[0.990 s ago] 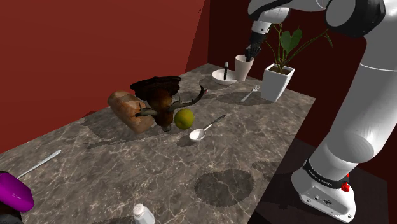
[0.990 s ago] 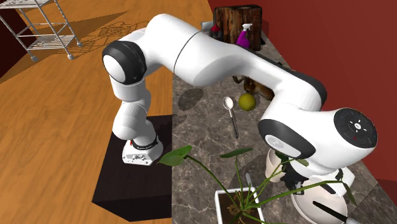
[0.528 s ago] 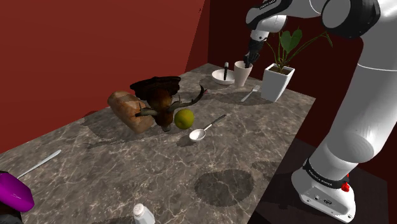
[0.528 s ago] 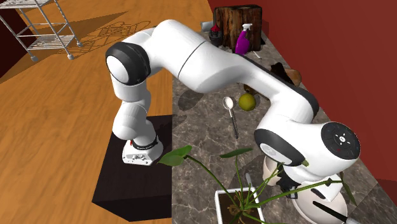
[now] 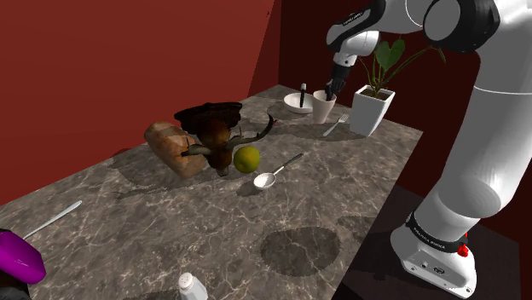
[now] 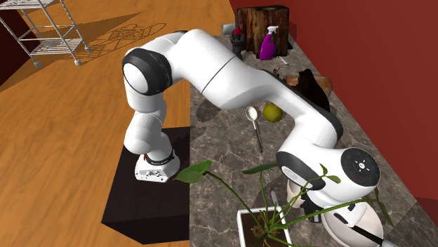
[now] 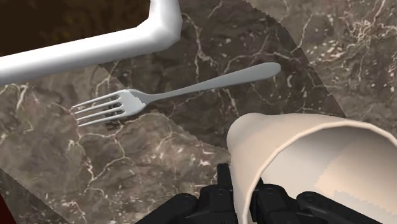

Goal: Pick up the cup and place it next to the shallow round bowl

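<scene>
The pincer [image 5: 332,86] is closed on the cup [image 5: 323,107]. In the wrist view the fingers [image 7: 221,186] clasp its wall, one outside and one inside the rim.

Compared with one second ago, the cup stands lower in the shoulder view. It was upright then, and now it is still about upright. The arm has bent more over it. The cup is just beside the bowl [image 5: 297,103], on the bowl's right in the shoulder view. I judge that the carrying is nearly finished and the cup is coming down to be set. I cannot tell if its foot already touches the table [image 5: 213,222]. The cup should be kept straight until the fingers let go, or it may fall over.

There is little room on that side of the bowl. The fork [image 5: 334,127] lies just past the cup, and in the wrist view it [image 7: 178,92] shows above and to the left of the cup [image 7: 305,159]. The planter [image 5: 371,111] stands further on, near the table's edge. Behind the bowl the table ends at the red wall [image 5: 170,51]. In front of the bowl there is more bare table, so a withdrawal straight up seems the safest way out.
</scene>
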Robot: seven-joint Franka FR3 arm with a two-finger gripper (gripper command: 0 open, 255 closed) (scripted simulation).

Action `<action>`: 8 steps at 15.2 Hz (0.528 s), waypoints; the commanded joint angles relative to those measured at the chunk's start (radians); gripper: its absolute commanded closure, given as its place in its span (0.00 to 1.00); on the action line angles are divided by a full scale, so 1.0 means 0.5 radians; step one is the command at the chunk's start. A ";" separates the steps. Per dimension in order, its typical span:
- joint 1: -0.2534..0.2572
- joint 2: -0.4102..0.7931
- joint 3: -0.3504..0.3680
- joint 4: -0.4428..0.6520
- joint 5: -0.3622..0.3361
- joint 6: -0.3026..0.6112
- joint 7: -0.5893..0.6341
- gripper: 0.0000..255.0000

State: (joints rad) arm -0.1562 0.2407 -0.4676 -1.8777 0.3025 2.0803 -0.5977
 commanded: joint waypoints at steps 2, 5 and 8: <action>-0.007 0.042 0.008 -0.026 0.031 0.062 -0.028 1.00; -0.009 0.054 0.011 -0.038 0.040 0.083 -0.036 1.00; -0.009 0.054 0.011 -0.038 0.041 0.083 -0.036 1.00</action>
State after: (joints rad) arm -0.1609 0.2681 -0.4620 -1.8963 0.3226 2.1213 -0.6159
